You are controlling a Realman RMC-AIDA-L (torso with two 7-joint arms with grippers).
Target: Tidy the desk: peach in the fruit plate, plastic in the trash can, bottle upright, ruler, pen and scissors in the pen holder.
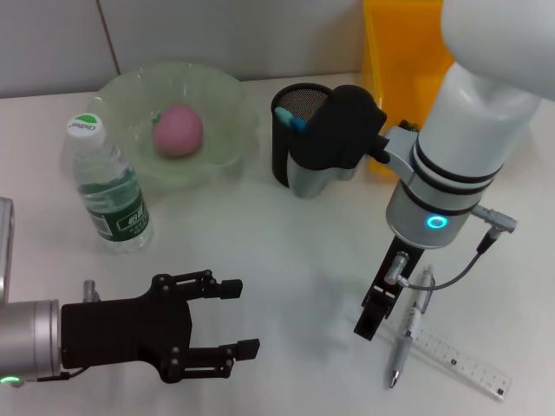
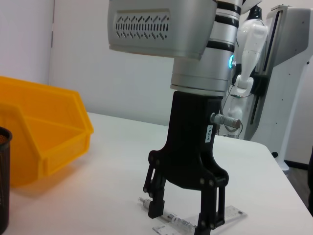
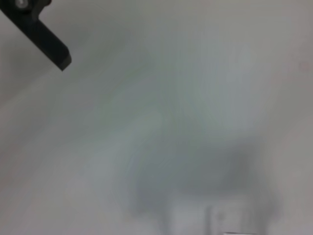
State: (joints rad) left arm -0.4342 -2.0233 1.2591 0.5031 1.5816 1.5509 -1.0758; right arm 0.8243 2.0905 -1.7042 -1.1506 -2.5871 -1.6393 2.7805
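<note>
A silver pen (image 1: 406, 334) lies on the white table over a clear ruler (image 1: 455, 357), front right. My right gripper (image 1: 386, 322) points straight down just left of the pen, open. In the left wrist view the right gripper (image 2: 181, 218) has its fingers (image 2: 155, 205) in front of the pen (image 2: 177, 223), tips near the table, with the ruler (image 2: 235, 212) beside it. The pink peach (image 1: 178, 130) sits in the green plate (image 1: 227, 97). The water bottle (image 1: 108, 186) stands upright. The black mesh pen holder (image 1: 288, 147) has a blue-tipped item in it. My left gripper (image 1: 236, 321) is open and empty, front left.
A yellow bin (image 1: 401, 69) stands at the back right, behind my right arm; it also shows in the left wrist view (image 2: 44, 132). The right wrist view shows one black finger (image 3: 49, 41) over blurred white table. Scissors and plastic are out of view.
</note>
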